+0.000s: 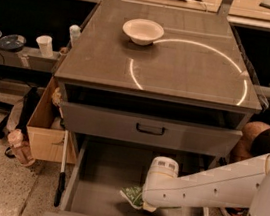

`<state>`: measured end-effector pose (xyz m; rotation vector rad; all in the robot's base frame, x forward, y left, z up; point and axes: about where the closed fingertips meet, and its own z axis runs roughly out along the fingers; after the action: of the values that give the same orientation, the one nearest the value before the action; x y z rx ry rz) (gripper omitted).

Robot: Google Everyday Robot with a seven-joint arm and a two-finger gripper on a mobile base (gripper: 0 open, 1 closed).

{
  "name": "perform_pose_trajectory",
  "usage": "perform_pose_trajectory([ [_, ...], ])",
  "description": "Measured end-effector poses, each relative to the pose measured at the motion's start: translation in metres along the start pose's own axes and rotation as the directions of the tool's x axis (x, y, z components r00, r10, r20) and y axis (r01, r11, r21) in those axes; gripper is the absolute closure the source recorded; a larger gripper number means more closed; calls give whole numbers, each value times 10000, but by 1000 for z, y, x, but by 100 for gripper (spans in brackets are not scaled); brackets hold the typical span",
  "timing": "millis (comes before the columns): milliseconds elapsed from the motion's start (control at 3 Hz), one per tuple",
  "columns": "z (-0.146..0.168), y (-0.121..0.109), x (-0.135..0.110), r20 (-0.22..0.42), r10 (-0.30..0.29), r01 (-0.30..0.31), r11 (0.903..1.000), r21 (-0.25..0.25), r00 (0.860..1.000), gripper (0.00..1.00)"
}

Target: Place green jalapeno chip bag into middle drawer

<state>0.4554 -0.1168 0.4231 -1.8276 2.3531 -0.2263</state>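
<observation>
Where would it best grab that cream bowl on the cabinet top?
By the rim, from above: the bowl sits upright, its thin rim free all round. The gripper is low in the open drawer, at the green bag.

Green jalapeno chip bag (133,196) inside the pulled-out grey middle drawer (108,169), end effector (145,206) at it.

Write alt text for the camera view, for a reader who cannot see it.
A white robot arm reaches from the picture's right into the open middle drawer, its gripper down at the green jalapeno chip bag near the drawer's front. Above is a closed drawer front with a black handle, and a cream bowl sits on the cabinet top.
</observation>
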Motion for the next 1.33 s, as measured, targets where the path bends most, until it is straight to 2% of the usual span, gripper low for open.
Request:
perform_pose_trajectory([
  [333, 2, 0, 0, -7, 7, -7, 10000, -24, 10000, 88],
  [667, 2, 0, 0, -7, 7, -7, 10000, -25, 10000, 65],
  [1333, 2, 0, 0, -8, 7, -7, 10000, -25, 10000, 4],
])
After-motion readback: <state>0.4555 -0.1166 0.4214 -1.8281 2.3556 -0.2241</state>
